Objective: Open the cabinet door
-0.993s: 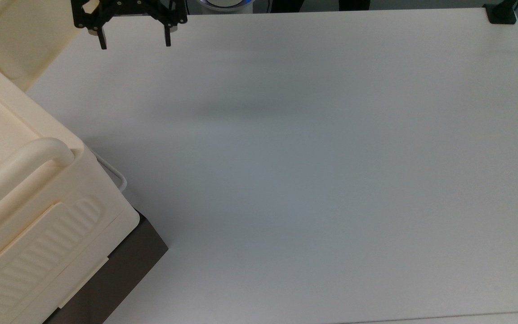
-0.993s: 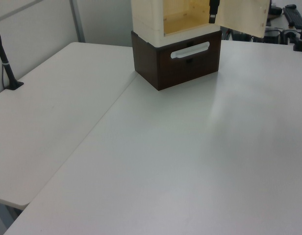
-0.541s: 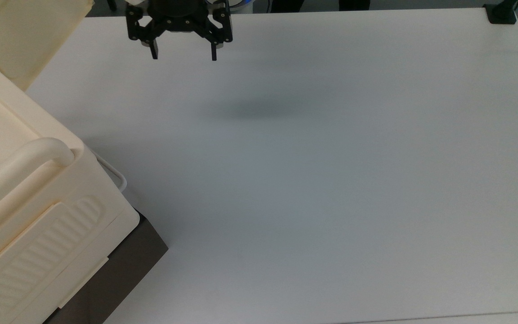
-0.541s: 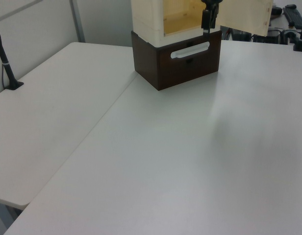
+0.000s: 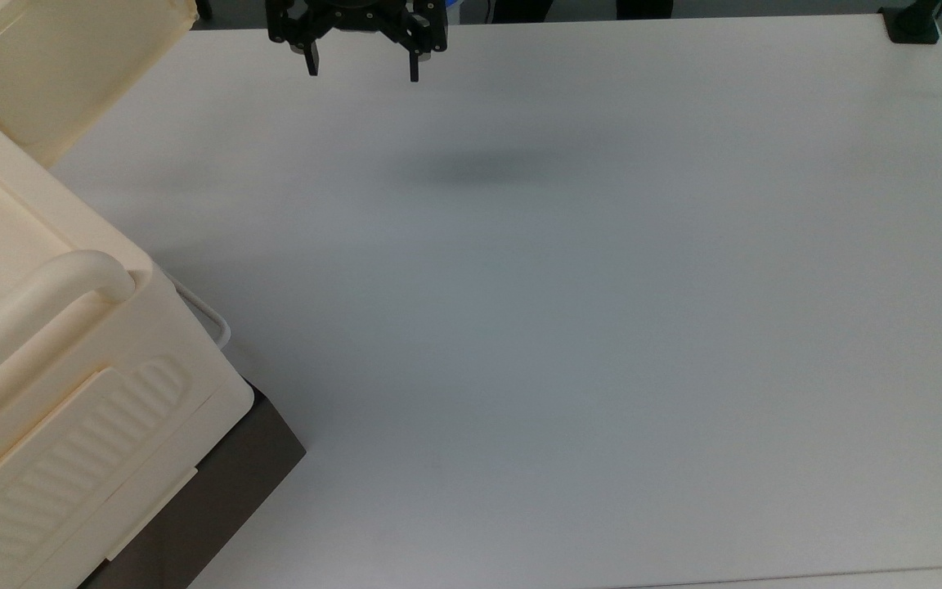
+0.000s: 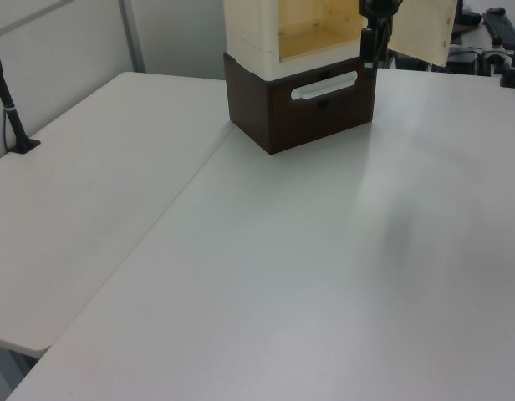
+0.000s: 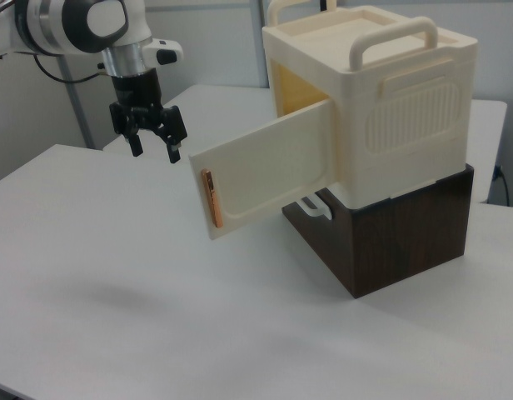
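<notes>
The cabinet [image 7: 406,108] is a cream box with a thick bar handle on a dark brown base [image 7: 398,237]. Its cabinet door [image 7: 269,171] stands swung wide open, with a copper strip [image 7: 209,197] at its free edge. The yellow inside shows in the left view, where the cabinet [image 6: 253,33] stands at the table's far end with the cabinet door [image 6: 425,29] out to the left view's right. In the top view the cabinet door [image 5: 54,74] is at upper left. My gripper [image 5: 363,74] [image 7: 156,152] [image 6: 373,57] hangs open and holds nothing.
The white table [image 5: 569,327] spreads wide across the top view's right. A black clamp [image 5: 912,24] sits at its far right corner. A white drawer handle [image 6: 324,85] is on the brown base. A black post [image 6: 11,109] stands on the side table.
My gripper has moved toward the top view's right, away from the door's edge, staying open. The door has swung slightly back toward closed.
</notes>
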